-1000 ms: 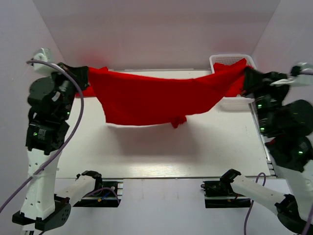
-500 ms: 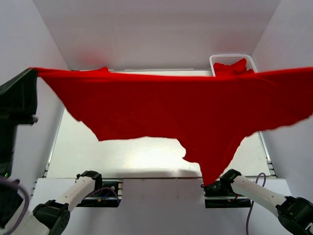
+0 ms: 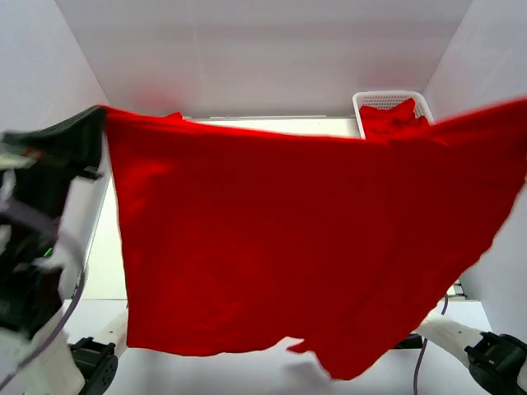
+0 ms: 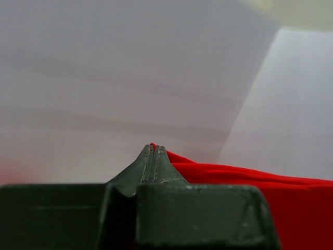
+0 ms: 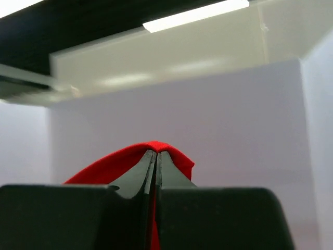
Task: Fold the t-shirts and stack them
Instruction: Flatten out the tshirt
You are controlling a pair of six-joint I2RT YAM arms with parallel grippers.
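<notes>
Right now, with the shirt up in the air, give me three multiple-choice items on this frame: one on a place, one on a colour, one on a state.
1. Where does the white basket stand?
A. at the far right
B. at the near left
C. in the centre

2. What colour is the held t-shirt?
A. blue
B. red
C. white

3. How is the left gripper?
A. open and empty
B. shut on the t-shirt's edge
C. out of every view

Answers:
1 A: the top view shows it at the back, by the right wall.
2 B: red cloth fills most of that view.
3 B: the left wrist view shows its fingers pressed together, with red fabric coming out from between them.
</notes>
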